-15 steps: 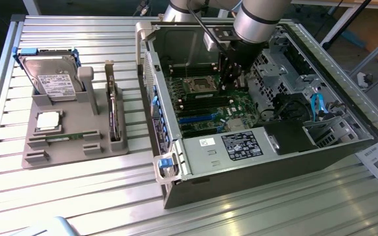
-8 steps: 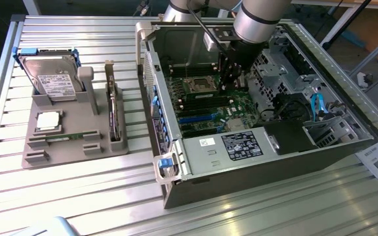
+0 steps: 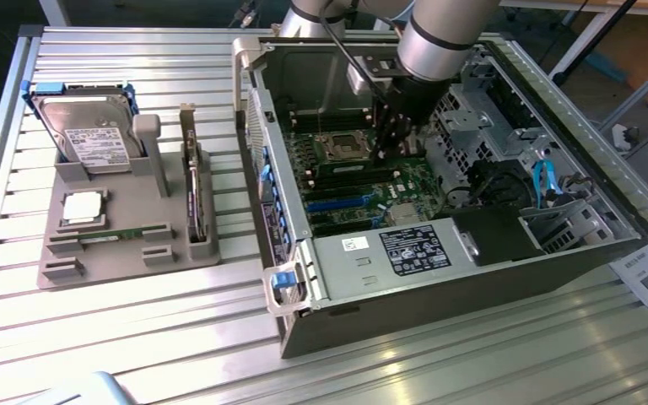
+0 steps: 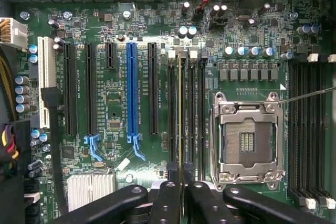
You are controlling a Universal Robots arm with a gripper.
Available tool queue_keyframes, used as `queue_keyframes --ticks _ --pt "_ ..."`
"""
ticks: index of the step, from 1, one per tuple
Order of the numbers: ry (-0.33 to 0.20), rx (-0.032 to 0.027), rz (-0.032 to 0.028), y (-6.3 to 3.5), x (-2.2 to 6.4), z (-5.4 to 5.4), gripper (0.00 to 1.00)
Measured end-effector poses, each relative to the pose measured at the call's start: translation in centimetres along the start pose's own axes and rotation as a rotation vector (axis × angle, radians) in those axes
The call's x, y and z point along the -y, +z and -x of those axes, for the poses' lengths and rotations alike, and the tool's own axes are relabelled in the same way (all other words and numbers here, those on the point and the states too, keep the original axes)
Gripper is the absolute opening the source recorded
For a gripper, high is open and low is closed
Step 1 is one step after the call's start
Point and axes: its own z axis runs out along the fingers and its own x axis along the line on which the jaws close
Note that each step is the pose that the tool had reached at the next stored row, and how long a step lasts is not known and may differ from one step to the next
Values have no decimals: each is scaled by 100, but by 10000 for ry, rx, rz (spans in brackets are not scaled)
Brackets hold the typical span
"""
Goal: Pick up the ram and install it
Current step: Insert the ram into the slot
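Holder (image 3: 132, 215) at the exterior view's left of the case (image 3: 471, 295); ram (image 4: 180, 114), seemingly slotted, beside the socket (image 4: 247, 140).

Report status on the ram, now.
Hand shut on ram, inside the computer case. Ram edge-on among the memory slots, beside the processor socket. Seating cannot be told. Nothing seen blocking.
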Motion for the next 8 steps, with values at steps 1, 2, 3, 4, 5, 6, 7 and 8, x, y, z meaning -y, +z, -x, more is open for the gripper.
queue_keyframes --ticks 1,2,3,4,5,6,7,8 --pt "0 0 0 12 0 0 12" --pt "0 0 0 16 0 -1 12" --pt "0 -2 0 17 0 -1 12" --pt "0 -2 1 17 0 -1 12" --pt "0 -2 0 17 0 -1 12" --pt "1 -1 0 17 1 -1 12" --pt "-1 0 0 17 7 -1 12" --pt "-1 -1 0 17 15 0 12"
